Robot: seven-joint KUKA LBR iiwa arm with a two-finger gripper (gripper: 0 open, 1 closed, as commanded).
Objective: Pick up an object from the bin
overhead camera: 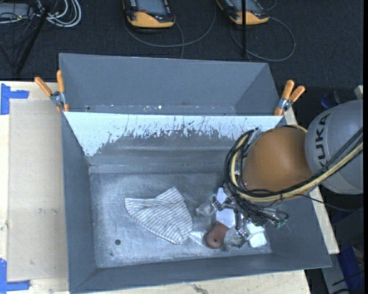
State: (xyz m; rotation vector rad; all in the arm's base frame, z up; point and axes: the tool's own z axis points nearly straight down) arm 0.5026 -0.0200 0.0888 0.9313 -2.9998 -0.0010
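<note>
My gripper [238, 219] is down in the small heap by the bin's [172, 100] near right corner — just beside a brown rounded thing [216, 235] and a white piece [256, 239]. Whether my jaws are released or clenched I cannot tell; nothing looks lifted, so I judge grasp and lift are yet to do.

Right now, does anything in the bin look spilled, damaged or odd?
Nothing stands out. The striped cloth lies crumpled on the bin floor, and a brown round thing sits among small pieces by the gripper.
</note>
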